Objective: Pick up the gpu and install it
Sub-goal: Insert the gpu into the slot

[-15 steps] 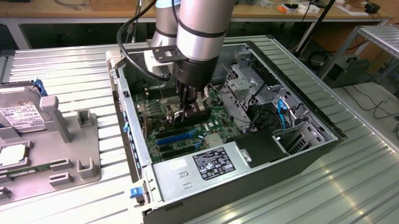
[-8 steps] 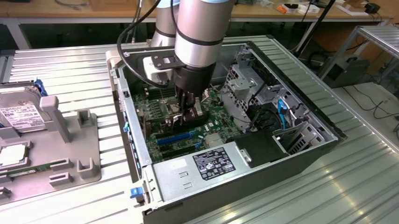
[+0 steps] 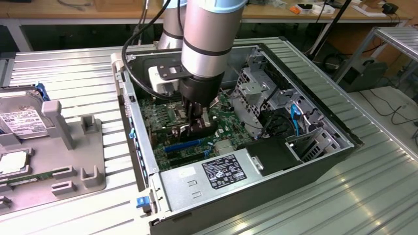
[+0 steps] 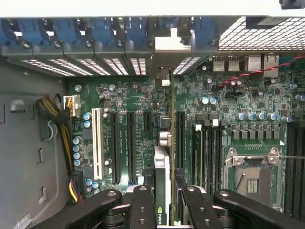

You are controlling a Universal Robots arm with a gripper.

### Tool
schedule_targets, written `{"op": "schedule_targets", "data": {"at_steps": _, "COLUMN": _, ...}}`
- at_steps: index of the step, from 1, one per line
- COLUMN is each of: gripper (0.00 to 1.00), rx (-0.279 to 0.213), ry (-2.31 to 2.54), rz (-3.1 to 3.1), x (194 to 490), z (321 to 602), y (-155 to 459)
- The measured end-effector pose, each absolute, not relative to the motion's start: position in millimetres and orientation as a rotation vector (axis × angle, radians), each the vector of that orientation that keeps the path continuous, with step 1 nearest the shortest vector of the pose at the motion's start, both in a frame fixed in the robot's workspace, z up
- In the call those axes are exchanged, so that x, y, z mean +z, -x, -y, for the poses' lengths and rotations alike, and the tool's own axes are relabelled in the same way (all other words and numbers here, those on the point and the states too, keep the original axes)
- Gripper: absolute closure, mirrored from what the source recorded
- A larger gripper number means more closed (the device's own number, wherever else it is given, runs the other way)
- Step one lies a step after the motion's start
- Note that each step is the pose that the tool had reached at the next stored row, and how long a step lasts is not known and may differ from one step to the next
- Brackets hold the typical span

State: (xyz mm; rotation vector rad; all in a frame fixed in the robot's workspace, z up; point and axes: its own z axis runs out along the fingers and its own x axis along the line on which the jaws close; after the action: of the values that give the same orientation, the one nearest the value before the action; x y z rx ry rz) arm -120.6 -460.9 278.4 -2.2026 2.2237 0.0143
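Gripping the gpu [image 4: 162, 191] edge-on between the black fingers [image 4: 142, 210], with the gripper [image 4: 162, 212] narrowed onto the thin card rather than spread wide. Holding the card upright, its long edge running down toward the green motherboard [image 4: 143, 100] and its metal bracket end [image 4: 164, 78] reaching toward the rear slot openings of the case. Sitting in line with the long black expansion slots [image 4: 116, 145], beside the white slot [image 4: 100, 143]; whether the card's lower edge is touching a slot cannot be told.

In the exterior view, hanging inside the open computer case [image 3: 313, 98], gripper [image 3: 197, 128] low over the motherboard [image 3: 156, 115], the dark card [image 3: 203, 129] pinched between the fingers just above a blue slot [image 3: 183, 145]. Rising out of the case above it, the grey arm [image 3: 209, 39] with black cables looping off its side.

Lying further out inside the case: the empty processor socket [image 4: 252, 174], the silver power supply [image 3: 209, 178] with its label at the near end, a metal drive cage [image 3: 251, 93], and blue cables [image 3: 295, 120].

Resting on a ribbed metal table [image 3: 78, 78], the case; toward the exterior view's left, a grey tray [image 3: 72, 171] carrying a hard drive [image 3: 19, 122] and a green memory stick [image 3: 33, 177], well apart from the gripper.
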Motion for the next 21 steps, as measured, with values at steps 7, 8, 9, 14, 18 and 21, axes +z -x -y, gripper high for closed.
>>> {"op": "schedule_targets", "data": {"at_steps": 7, "gripper": 0.73, "rx": 0.014, "ry": 2.203, "rz": -2.224, "x": 272.0, "z": 460.9, "y": 124.7}}
{"op": "schedule_targets", "data": {"at_steps": 8, "gripper": 0.73, "rx": 0.014, "ry": 2.203, "rz": -2.224, "x": 271.9, "z": 460.9, "y": 124.7}}
{"op": "schedule_targets", "data": {"at_steps": 9, "gripper": 0.73, "rx": 0.014, "ry": 2.203, "rz": -2.224, "x": 271.9, "z": 460.9, "y": 124.7}}
{"op": "schedule_targets", "data": {"at_steps": 14, "gripper": 0.73, "rx": 0.015, "ry": 2.192, "rz": -2.234, "x": 271.9, "z": 462.3, "y": 124.3}}
{"op": "schedule_targets", "data": {"at_steps": 18, "gripper": 0.73, "rx": 0.015, "ry": 2.192, "rz": -2.234, "x": 271.4, "z": 462.4, "y": 124.3}}
{"op": "schedule_targets", "data": {"at_steps": 21, "gripper": 0.73, "rx": 0.016, "ry": 2.192, "rz": -2.235, "x": 270.1, "z": 462.4, "y": 124.1}}
